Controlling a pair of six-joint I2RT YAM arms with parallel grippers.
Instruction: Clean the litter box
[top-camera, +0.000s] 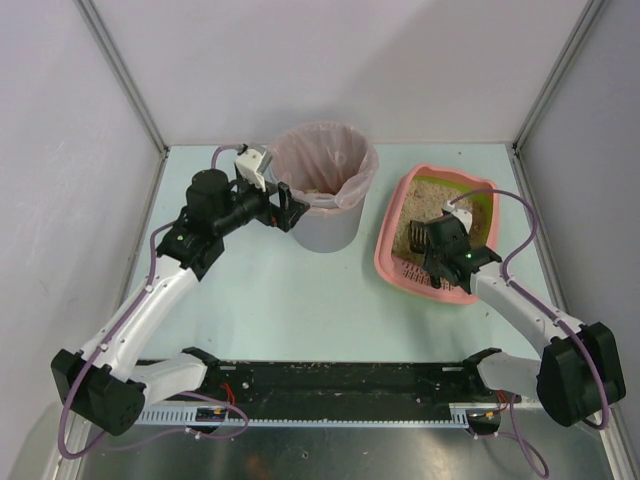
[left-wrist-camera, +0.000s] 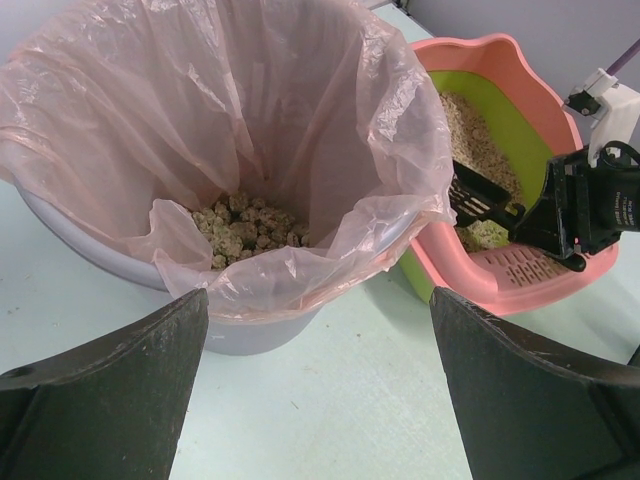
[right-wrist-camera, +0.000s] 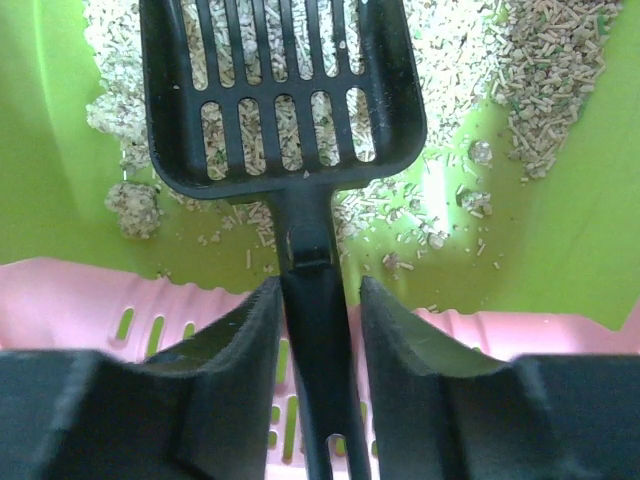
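Observation:
The pink litter box (top-camera: 384, 252) with its green inner wall (right-wrist-camera: 560, 230) and beige granules sits at the right. A black slotted scoop (right-wrist-camera: 285, 90) lies inside it, its head on the granules and its handle over the slotted pink ledge (right-wrist-camera: 150, 320). My right gripper (right-wrist-camera: 318, 285) straddles the handle, open: the left finger touches it and a thin gap shows at the right finger. A clump (right-wrist-camera: 135, 207) lies left of the scoop. My left gripper (top-camera: 290, 208) hangs open and empty beside the bin, its fingers (left-wrist-camera: 120, 390) wide apart above the table.
A grey round bin (top-camera: 325, 230) lined with a pinkish bag (left-wrist-camera: 300, 100) stands left of the litter box, with clumps of litter (left-wrist-camera: 240, 230) at its bottom. Grey walls close in the table on three sides.

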